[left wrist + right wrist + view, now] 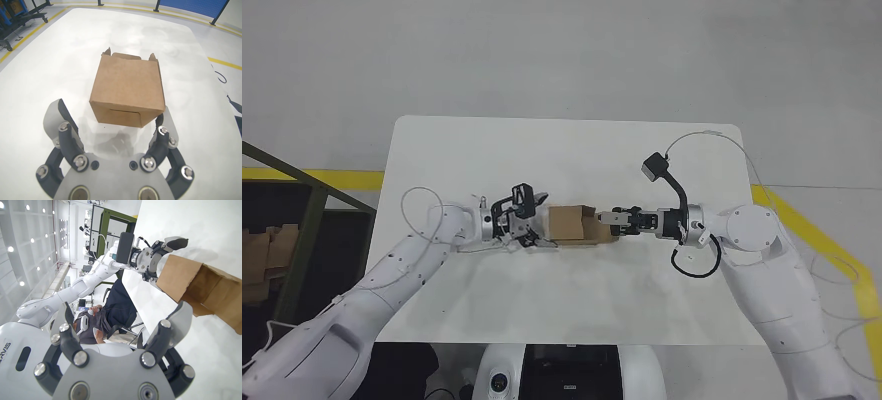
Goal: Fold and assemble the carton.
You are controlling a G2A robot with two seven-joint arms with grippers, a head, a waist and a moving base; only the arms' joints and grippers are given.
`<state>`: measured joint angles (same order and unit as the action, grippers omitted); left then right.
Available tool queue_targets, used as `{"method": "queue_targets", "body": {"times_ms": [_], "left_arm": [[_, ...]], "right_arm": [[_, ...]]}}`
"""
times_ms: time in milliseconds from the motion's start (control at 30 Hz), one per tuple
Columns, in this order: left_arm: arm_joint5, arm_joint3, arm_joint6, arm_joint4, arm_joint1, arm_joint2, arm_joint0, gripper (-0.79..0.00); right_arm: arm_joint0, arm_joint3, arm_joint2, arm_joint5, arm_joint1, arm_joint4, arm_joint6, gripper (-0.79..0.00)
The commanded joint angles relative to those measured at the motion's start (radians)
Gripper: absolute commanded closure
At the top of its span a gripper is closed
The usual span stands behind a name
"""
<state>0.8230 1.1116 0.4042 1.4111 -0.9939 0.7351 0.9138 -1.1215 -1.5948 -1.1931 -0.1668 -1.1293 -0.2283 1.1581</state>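
Carton [570,224] [126,91]: brown cardboard, partly assembled, lying on its side on the white desk [562,150], at the centre of the top view; one end closed with a tucked flap, facing the left of that frame; the other end open, flaps sticking out, facing the right.

Left tool [535,228] [112,111]: fingers spread wide, low over the desk at the carton's closed end; in the left wrist view one finger [167,121] sits just beside the carton's lower corner and the other stands apart from it; whether it touches cannot be told.

Right tool [616,218] [124,310]: fingers spread, gripping nothing, just beside the open end, right of centre in the top view; brown interior and loose flaps lie ahead of it.

Floor: yellow tape lines [342,178] at the left and right edges of the top view.
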Motion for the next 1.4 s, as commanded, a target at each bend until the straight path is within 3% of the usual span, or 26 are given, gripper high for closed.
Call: {"method": "queue_targets", "body": {"times_ms": [0,467,500,567,600,1033,1367], "left_arm": [[0.012,0.005,0.0,0.01,0.0,0.001,0.0,-0.785],[0.061,-0.001,0.052,0.079,-0.009,-0.004,-0.021,-0.785],[0.062,-0.003,0.055,0.081,-0.011,-0.004,-0.024,-0.785],[0.064,-0.007,0.059,0.086,-0.013,-0.006,-0.028,-0.785],[0.064,-0.009,0.061,0.087,-0.015,-0.007,-0.029,-0.785],[0.066,-0.046,0.085,0.1,-0.03,-0.01,-0.045,-0.785],[0.071,-0.056,0.107,0.123,-0.029,0.006,-0.043,-0.785]], "right_arm": [[0.0,0.0,0.0,0.0,0.0,0.0,0.0,-0.785],[-0.014,-0.013,0.013,0.008,0.001,0.026,-0.022,-0.785],[-0.016,-0.013,0.017,0.01,0.002,0.036,-0.023,-0.437],[-0.019,-0.012,0.024,0.016,0.003,0.055,-0.028,-0.182],[-0.02,-0.011,0.028,0.019,0.003,0.066,-0.031,-0.009],[-0.076,-0.083,0.092,0.098,0.016,0.269,-0.07,0.0],[-0.076,-0.083,0.092,0.098,0.016,0.269,-0.07,0.0]]}}
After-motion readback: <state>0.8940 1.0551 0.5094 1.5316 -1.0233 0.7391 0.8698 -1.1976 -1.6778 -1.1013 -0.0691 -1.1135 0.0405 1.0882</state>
